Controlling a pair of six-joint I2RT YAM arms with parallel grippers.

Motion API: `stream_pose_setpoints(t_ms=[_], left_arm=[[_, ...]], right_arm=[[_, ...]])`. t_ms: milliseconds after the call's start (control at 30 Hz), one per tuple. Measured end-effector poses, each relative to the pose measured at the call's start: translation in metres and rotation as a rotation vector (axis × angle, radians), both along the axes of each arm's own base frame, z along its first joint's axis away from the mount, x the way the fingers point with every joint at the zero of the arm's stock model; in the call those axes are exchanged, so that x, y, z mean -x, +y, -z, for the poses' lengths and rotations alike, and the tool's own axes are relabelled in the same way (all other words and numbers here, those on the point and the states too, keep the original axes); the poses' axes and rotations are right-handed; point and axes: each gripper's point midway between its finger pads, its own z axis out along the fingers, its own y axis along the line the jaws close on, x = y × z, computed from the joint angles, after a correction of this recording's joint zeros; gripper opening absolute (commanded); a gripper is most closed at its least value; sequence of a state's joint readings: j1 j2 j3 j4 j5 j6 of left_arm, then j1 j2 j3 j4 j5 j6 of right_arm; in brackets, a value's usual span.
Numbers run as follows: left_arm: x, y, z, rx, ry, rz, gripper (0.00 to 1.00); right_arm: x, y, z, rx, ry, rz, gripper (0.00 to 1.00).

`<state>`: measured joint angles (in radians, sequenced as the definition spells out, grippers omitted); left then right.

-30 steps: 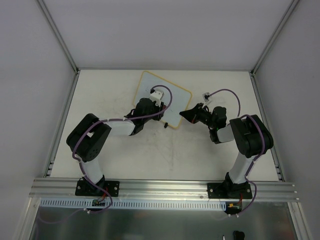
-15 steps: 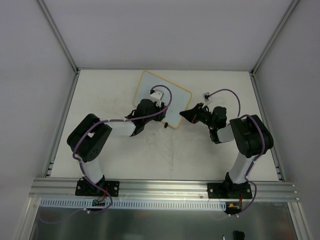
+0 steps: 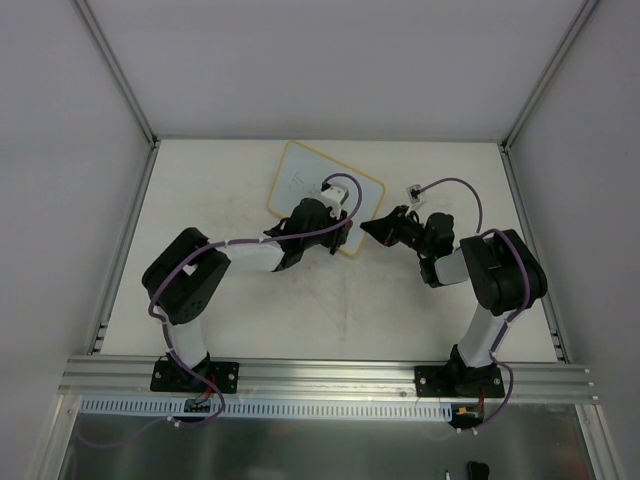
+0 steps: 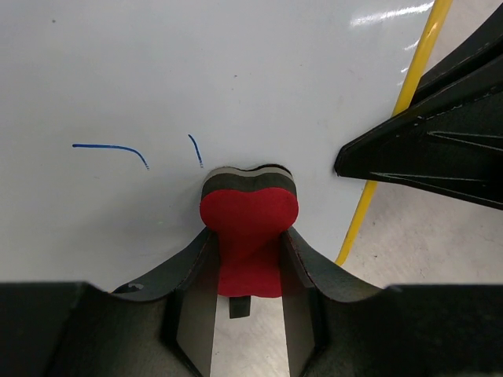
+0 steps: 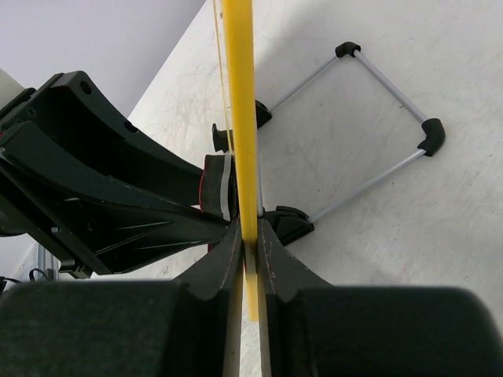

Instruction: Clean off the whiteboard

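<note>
Left gripper (image 4: 250,250) presses its clamped eraser (image 4: 248,206) on the whiteboard (image 4: 236,71), beside the right edge that the right gripper (image 5: 249,239) pinches.

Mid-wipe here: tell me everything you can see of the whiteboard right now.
The whiteboard is a small glossy white panel with rounded corners and a thin yellow frame, sitting skewed at the far middle of the table. A wire stand with black feet shows behind it. Two short blue strokes mark it. The right gripper is shut on its edge; the left gripper presses a red-black eraser against its face.
</note>
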<state>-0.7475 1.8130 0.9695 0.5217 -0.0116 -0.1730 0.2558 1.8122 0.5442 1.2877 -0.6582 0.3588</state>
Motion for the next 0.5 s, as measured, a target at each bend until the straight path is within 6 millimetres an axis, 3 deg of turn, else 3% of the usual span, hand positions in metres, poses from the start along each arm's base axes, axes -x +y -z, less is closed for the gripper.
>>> stream_pose_setpoints(t_ms=[500], left_arm=[[-0.014,-0.004,-0.009,-0.065,0.035,0.008,0.00]], right_arm=[[-0.003,-0.003,0.000,-0.002,0.000,0.019,0.00]])
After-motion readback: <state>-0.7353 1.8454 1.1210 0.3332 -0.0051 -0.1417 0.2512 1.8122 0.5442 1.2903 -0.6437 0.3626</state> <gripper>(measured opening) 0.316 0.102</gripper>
